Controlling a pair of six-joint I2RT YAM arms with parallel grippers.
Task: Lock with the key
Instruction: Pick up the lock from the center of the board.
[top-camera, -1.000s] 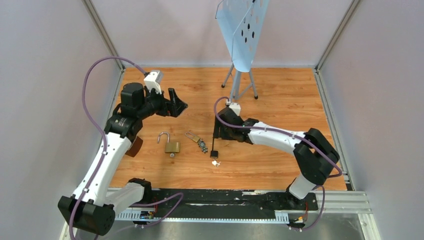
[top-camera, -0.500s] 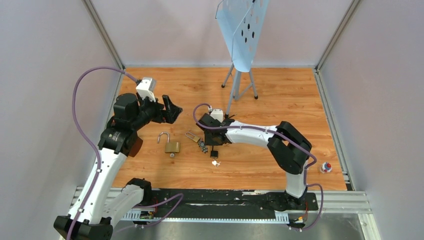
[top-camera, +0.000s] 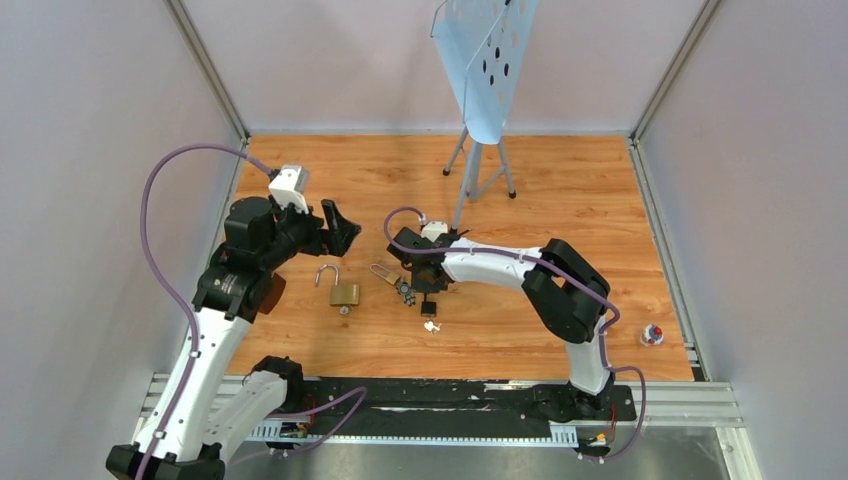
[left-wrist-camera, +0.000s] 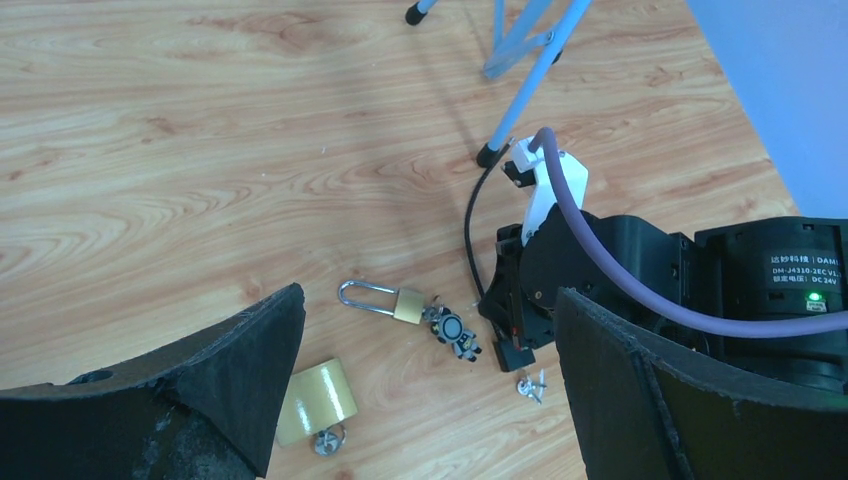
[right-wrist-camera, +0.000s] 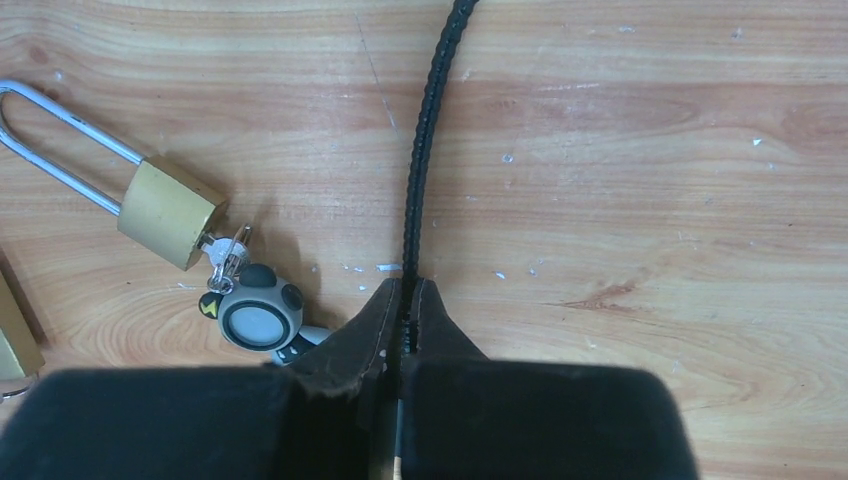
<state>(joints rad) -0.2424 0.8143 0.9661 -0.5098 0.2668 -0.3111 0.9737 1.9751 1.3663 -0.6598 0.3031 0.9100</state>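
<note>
A brass padlock (top-camera: 344, 294) lies with its shackle open on the wooden floor, also low in the left wrist view (left-wrist-camera: 315, 402). The key (top-camera: 431, 326), tiny and silver, lies right of it (left-wrist-camera: 530, 385). My left gripper (top-camera: 338, 224) hovers open above and behind the padlock, its fingers (left-wrist-camera: 230, 380) wide apart. My right gripper (top-camera: 418, 282) is low between the padlock and the key, shut (right-wrist-camera: 408, 295) on a black braided cable (right-wrist-camera: 428, 130). The cable's black end block (top-camera: 428, 308) rests just behind the key.
A small long-shackle padlock (top-camera: 384, 272) with a grey round fob (right-wrist-camera: 260, 318) lies just left of my right fingers. A blue perforated panel on a tripod (top-camera: 484, 60) stands at the back. A small red and white object (top-camera: 651, 335) sits at the far right. Walls enclose three sides.
My right gripper swung left towards the fob and closed on the black cable. The left arm drew back slightly to the left, still open.
</note>
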